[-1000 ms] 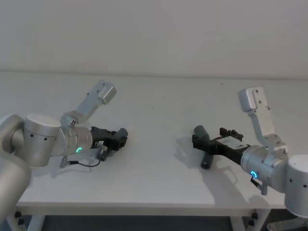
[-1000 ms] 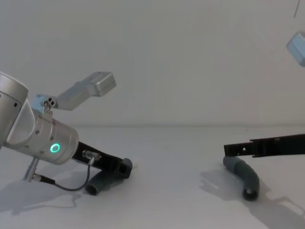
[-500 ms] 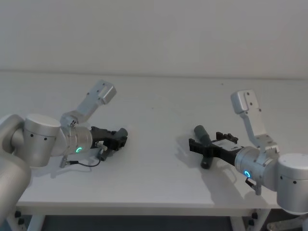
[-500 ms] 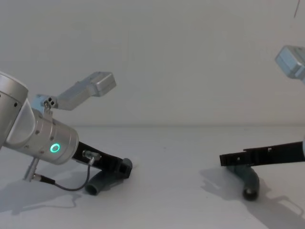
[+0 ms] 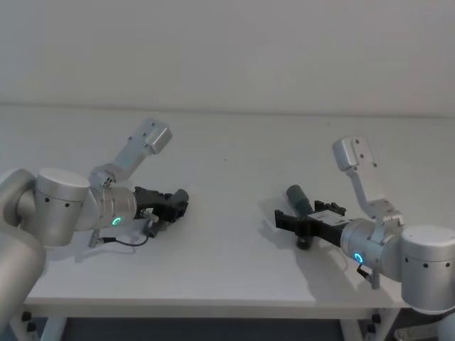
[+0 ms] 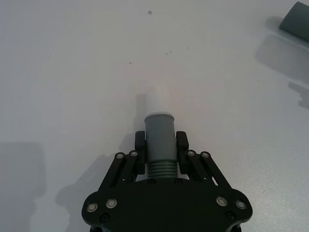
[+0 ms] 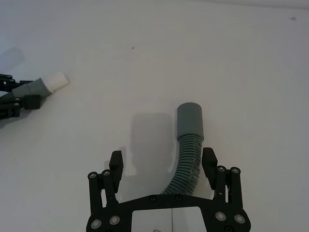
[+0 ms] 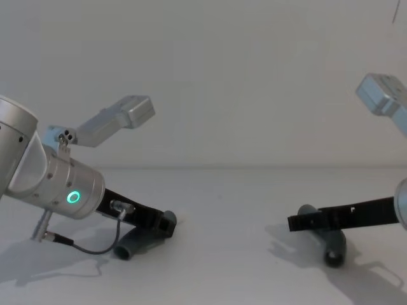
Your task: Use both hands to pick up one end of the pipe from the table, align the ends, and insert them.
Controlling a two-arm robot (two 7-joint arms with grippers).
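My left gripper (image 6: 161, 144) is shut on the grey cuff of one pipe piece (image 6: 159, 133), low over the table (image 5: 234, 142). Its white tip (image 6: 155, 100) sticks out past the fingers. The same gripper (image 5: 178, 204) sits at the left in the head view, and the piece's ribbed tail (image 8: 133, 244) reaches the table behind it. My right gripper (image 7: 162, 163) is open, its fingers on either side of the second, ribbed piece (image 7: 187, 159). That piece lies on the table close to one finger (image 7: 209, 162), and its open grey sleeve (image 7: 189, 123) points away from the gripper (image 5: 295, 219).
A wide bare stretch of table (image 8: 229, 210) lies between the two pieces. The table's front edge (image 5: 213, 302) runs just in front of both arms. A plain wall (image 5: 227, 50) stands behind the table.
My right gripper has come down and moved forward, so its open fingers now straddle the ribbed piece on the table. The left arm and its piece have not moved.
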